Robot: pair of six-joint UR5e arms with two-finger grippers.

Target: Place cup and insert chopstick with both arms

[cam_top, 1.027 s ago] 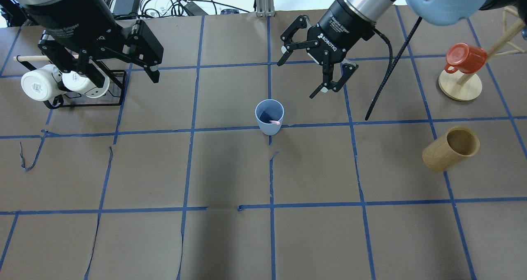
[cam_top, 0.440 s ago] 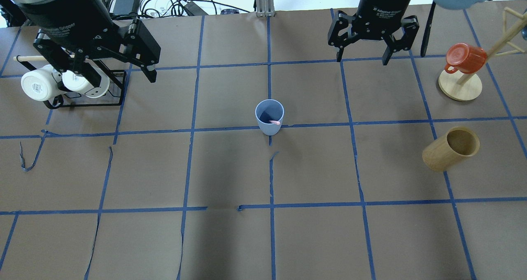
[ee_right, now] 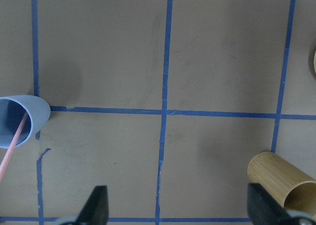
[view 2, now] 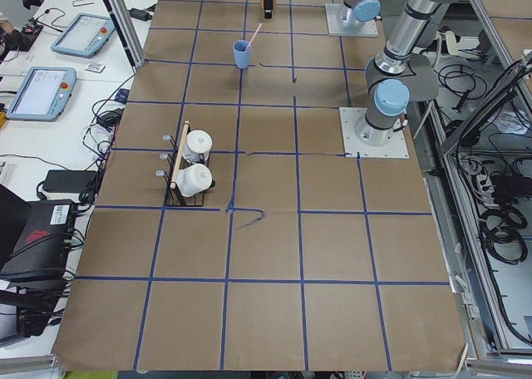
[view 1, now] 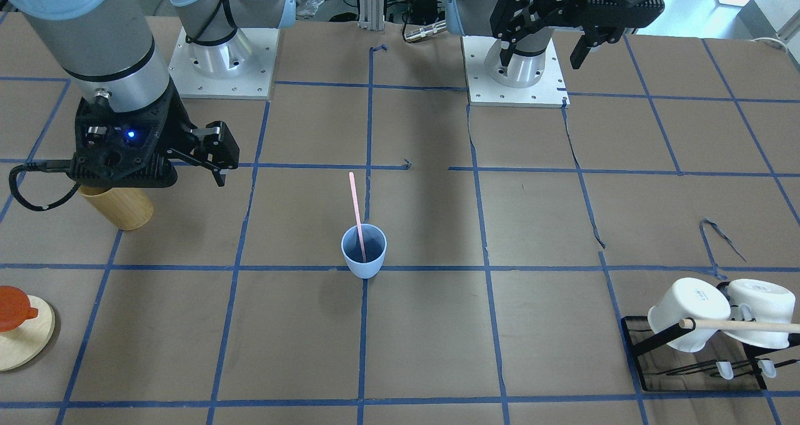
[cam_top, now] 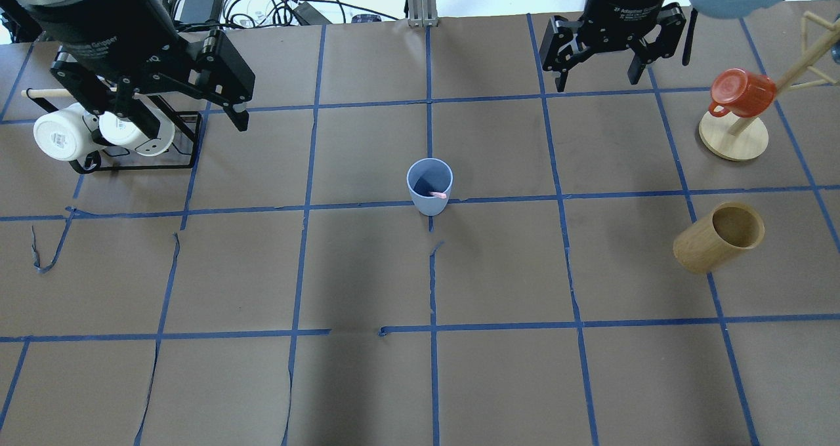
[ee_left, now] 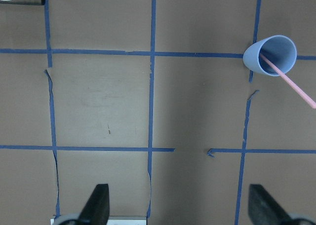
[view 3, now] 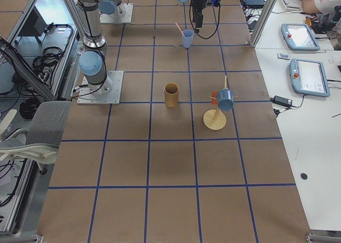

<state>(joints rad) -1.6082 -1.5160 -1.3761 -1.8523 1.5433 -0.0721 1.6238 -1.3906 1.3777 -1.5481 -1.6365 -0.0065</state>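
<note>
The pale-blue cup (cam_top: 430, 185) stands upright at the table's middle, on a blue tape line. It also shows in the front view (view 1: 364, 251) and both wrist views (ee_left: 270, 55) (ee_right: 22, 119). One thin pale-pink chopstick (view 1: 355, 203) stands in it and leans over the rim (ee_left: 291, 83). My left gripper (cam_top: 197, 121) is open and empty, high over the far left, well apart from the cup. My right gripper (cam_top: 598, 79) is open and empty at the far right edge, also apart from the cup.
A tan bamboo cylinder (cam_top: 718, 236) stands at the right. A wooden mug tree with a red mug (cam_top: 741, 92) is at the far right. A black rack with two white mugs (cam_top: 98, 131) and a wooden rod sits below my left gripper.
My right gripper has drawn back from beside the cup to the far right edge and turned. The left gripper has hardly moved. Cup and chopstick are unmoved.
</note>
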